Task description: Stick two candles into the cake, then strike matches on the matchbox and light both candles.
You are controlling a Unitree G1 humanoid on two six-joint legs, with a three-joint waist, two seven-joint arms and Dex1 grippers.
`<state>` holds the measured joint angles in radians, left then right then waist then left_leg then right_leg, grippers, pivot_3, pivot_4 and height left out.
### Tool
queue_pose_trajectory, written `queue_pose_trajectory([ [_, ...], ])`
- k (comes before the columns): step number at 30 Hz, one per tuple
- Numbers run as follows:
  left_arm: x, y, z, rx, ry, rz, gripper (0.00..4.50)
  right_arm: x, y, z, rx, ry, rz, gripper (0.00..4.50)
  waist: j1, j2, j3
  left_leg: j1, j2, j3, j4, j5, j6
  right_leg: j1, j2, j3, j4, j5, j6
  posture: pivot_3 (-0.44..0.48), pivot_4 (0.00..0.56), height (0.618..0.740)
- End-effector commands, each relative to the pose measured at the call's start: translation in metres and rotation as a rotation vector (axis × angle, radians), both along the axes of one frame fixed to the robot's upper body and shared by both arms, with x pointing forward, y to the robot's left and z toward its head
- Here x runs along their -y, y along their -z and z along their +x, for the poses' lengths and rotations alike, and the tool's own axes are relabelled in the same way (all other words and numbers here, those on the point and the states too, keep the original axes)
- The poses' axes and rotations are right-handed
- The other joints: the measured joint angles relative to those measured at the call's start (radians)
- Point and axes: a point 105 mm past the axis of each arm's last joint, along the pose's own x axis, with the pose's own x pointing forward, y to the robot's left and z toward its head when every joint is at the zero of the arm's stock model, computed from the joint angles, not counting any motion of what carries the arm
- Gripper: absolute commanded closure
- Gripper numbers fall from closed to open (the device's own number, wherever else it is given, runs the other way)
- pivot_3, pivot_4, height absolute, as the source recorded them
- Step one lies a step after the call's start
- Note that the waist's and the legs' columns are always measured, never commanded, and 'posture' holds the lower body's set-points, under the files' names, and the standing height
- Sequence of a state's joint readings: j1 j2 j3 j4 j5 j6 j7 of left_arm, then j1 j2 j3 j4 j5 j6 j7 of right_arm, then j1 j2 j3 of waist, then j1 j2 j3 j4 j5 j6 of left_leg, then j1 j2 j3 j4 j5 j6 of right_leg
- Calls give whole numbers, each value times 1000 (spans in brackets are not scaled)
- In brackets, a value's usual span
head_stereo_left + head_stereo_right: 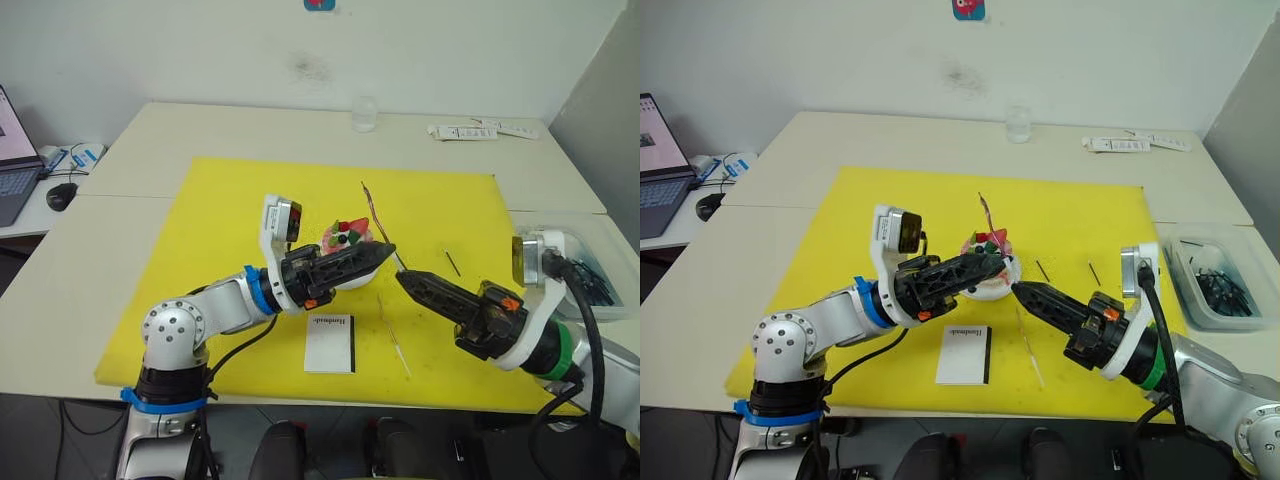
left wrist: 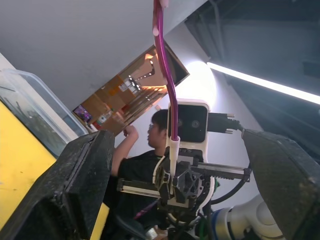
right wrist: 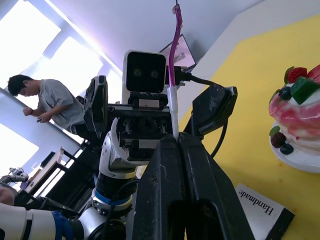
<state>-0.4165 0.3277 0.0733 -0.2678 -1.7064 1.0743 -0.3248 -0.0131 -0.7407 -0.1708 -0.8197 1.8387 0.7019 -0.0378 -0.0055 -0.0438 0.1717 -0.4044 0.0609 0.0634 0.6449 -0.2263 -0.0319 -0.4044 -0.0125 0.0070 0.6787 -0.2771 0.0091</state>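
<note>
The right gripper (image 1: 403, 277) has its 2 black fingers pressed together on the pale end of 1 candle (image 3: 175, 65), which rises thin and wavy between the 2 arms. The right wrist view makes that pinch plain, the purple-looking stem standing out of the closed fingertips; from the head views you only see the dark reddish stick (image 1: 378, 225) slanting up past the cake. The left gripper (image 1: 385, 252) reaches in from the other side with its fingers spread, and in the left wrist view the candle (image 2: 167, 75) stands in the gap between them, touching neither.

The cake (image 1: 989, 246), small, round and pink with a strawberry, dark berries and a green leaf, sits on its white plate (image 1: 992, 290) in the middle of the yellow mat (image 1: 1080, 215), just behind both fingertips. The second candle (image 1: 393, 333) lies flat on the mat in front of the grippers. The matchbox (image 1: 330, 343), flat and white with "Handmade" lettering and a dark edge strip, lies near the front edge. 2 short matches (image 1: 1042, 270) (image 1: 1094, 274) lie right of the cake.

The right wrist view also catches a person (image 3: 52, 107) in a grey shirt.
</note>
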Motion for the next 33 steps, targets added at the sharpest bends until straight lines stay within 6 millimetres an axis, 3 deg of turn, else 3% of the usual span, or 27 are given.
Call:
queue_pose_trajectory([
  [1,0,-8,-5,4,16,-41,901,-4,-9,-7,21,-27,31,4500,0,0,0,0,0,0,0,0,0,0,0,0,0,0,0,0,150,740],
  [12,5,-5,-7,-17,37,-46,4370,-7,-7,-10,8,-36,29,4500,1,0,0,0,0,0,0,0,0,0,0,0,0,0,0,0,150,740],
  [21,4,-4,-5,-12,32,-47,4487,-5,-5,-4,-2,-19,19,4500,1,0,0,0,0,0,0,0,0,0,0,0,0,0,0,0,150,740],
  [24,1,-4,-2,7,3,-34,4500,-3,-5,0,5,6,12,3920,1,0,0,0,0,0,0,0,0,0,0,0,0,0,0,0,150,740],
  [27,-6,-10,7,89,-91,21,4500,2,-3,1,35,20,-45,2864,1,0,0,-1,0,0,0,0,0,0,0,0,0,0,0,0,150,740],
  [33,-41,-26,35,312,-349,195,4500,12,6,8,276,33,-421,645,1,0,0,-1,0,0,-1,0,0,-1,0,-1,-1,0,0,0,150,740],
])
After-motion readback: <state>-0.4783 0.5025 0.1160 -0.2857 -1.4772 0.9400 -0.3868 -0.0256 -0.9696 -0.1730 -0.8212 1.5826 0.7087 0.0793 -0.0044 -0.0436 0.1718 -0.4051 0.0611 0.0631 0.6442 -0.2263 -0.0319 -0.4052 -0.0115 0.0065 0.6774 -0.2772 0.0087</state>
